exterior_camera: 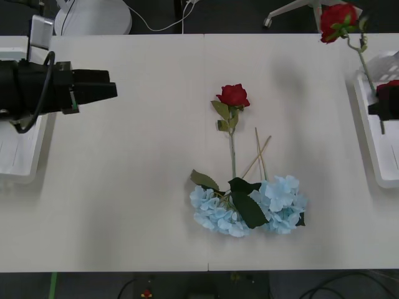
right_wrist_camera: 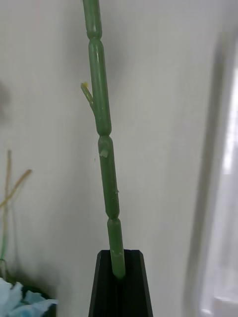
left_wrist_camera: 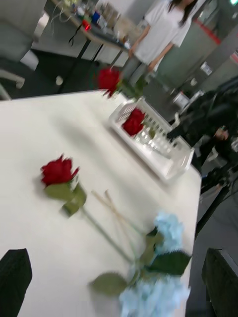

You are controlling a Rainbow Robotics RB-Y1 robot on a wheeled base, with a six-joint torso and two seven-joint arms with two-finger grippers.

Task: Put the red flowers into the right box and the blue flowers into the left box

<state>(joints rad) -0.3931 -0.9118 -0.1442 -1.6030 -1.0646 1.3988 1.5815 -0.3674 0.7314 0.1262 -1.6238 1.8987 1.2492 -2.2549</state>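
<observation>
A wide band of bare worktop (exterior_camera: 124,187) is seen between the flowers at the middle and the boxes at the two side edges. The left box (exterior_camera: 19,156) is set at the worktop's left edge, partly covered by the left arm. The right box (exterior_camera: 374,143) is set at the right edge, and a red bloom (left_wrist_camera: 133,122) is seen lying in it.

The right gripper (right_wrist_camera: 119,277) is positioned over the right box and is closed on the lower stem of a red rose (exterior_camera: 338,22); the stem (right_wrist_camera: 103,129) is pinched between the black fingers (right_wrist_camera: 136,285), and the bloom is held above the far right corner of the worktop.

The left gripper (left_wrist_camera: 116,285) is held above the worktop near the left box, pointed toward the middle, with its fingers (left_wrist_camera: 15,277) spread wide and nothing between them.

A second red rose (exterior_camera: 233,95) is laid on the worktop at the middle, its stem running toward the near edge. Two blue flowers (exterior_camera: 249,205) are laid just nearer, side by side and touching, their thin stems crossed beside the rose's stem.
</observation>
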